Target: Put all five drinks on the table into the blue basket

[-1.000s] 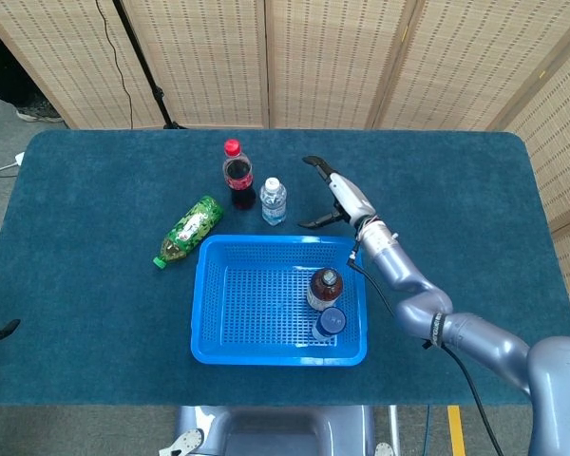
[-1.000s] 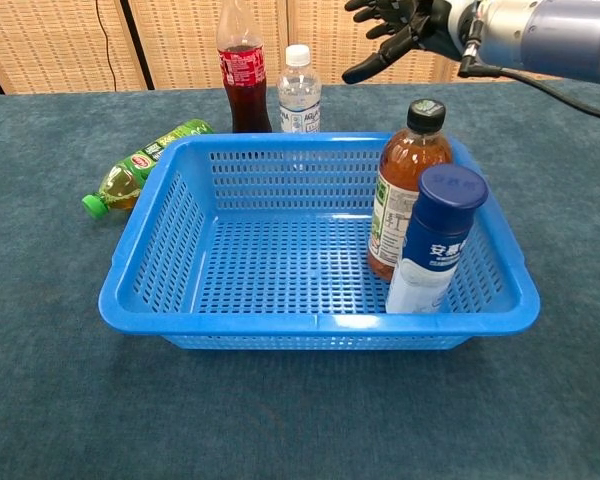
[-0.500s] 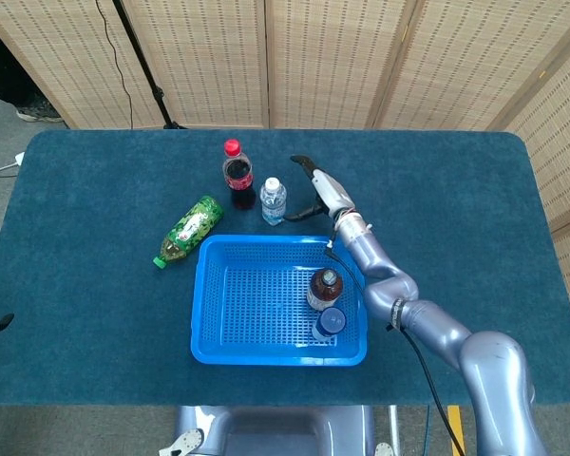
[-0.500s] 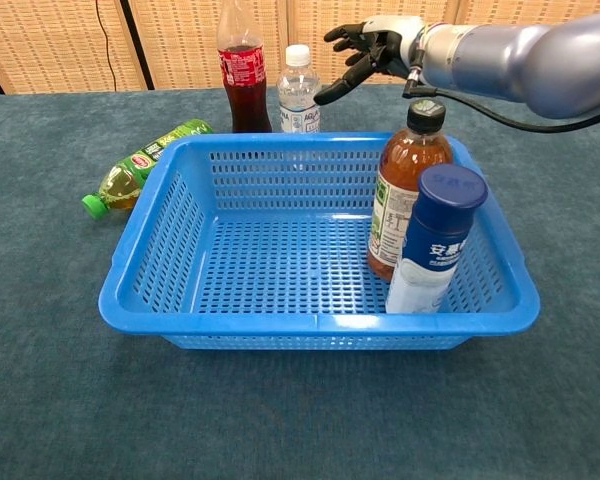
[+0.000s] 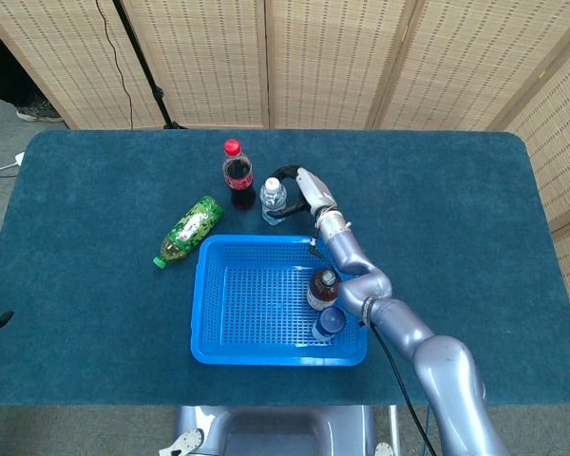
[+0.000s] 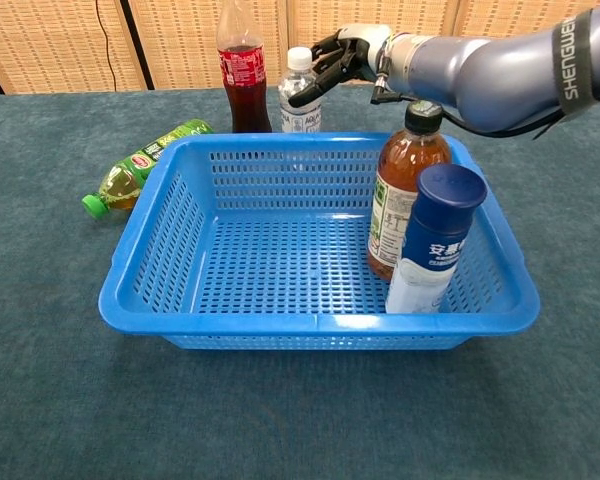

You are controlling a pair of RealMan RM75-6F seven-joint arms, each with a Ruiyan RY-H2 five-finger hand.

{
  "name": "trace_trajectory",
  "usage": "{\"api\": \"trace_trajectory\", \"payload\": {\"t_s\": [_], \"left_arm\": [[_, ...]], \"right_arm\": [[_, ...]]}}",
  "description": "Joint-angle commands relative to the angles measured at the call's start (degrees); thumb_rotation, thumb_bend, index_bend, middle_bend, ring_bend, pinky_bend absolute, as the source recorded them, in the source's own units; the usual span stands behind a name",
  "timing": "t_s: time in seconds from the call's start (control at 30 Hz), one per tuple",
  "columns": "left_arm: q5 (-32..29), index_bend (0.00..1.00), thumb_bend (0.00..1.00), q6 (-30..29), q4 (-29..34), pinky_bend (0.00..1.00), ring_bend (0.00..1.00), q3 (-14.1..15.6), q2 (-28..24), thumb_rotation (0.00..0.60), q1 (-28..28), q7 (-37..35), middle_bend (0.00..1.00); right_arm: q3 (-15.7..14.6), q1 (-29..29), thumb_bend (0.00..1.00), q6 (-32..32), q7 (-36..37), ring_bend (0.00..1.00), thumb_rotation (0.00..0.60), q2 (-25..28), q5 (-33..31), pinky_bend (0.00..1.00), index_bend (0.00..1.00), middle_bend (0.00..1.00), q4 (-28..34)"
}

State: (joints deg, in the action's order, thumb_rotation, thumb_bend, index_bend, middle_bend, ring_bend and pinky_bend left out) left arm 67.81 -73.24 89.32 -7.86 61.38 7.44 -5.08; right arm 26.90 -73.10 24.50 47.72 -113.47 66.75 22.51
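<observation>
Right hand (image 5: 291,186) swung leftward across table from beyond basket's far right corner, reached small water bottle (image 5: 274,200), fingers spread and curling around its upper part, contact unclear.

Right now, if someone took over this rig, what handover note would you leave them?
Right hand: open, fingers around the small water bottle, grip not confirmed.
Left hand: barely in view.
Done: tea bottle and blue-capped bottle stand in the blue basket.
Left: water bottle, cola bottle standing behind the basket, green bottle lying to its left.
</observation>
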Motion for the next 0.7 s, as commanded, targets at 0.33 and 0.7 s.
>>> {"api": "trace_trajectory", "payload": {"t_s": [0.33, 0.7], "left_arm": [[1.3, 0.0, 0.15, 0.1, 0.3, 0.0, 0.0, 0.4, -0.2, 0.6, 0.1, -0.3, 0.0], [3.4, 0.0, 0.15, -0.4, 0.6, 0.0, 0.0, 1.1, -0.8, 0.6, -0.2, -1.9, 0.0]], "right_arm": [[0.2, 3.5, 0.18, 8.5, -1.3, 0.61, 0.6, 3.9, 0.5, 0.77, 0.65, 0.74, 3.3], [0.6, 18.0, 0.18, 17.3, -8.7, 0.61, 0.6, 32.8, -0.2, 0.77, 0.66, 0.74, 49.6]]}}
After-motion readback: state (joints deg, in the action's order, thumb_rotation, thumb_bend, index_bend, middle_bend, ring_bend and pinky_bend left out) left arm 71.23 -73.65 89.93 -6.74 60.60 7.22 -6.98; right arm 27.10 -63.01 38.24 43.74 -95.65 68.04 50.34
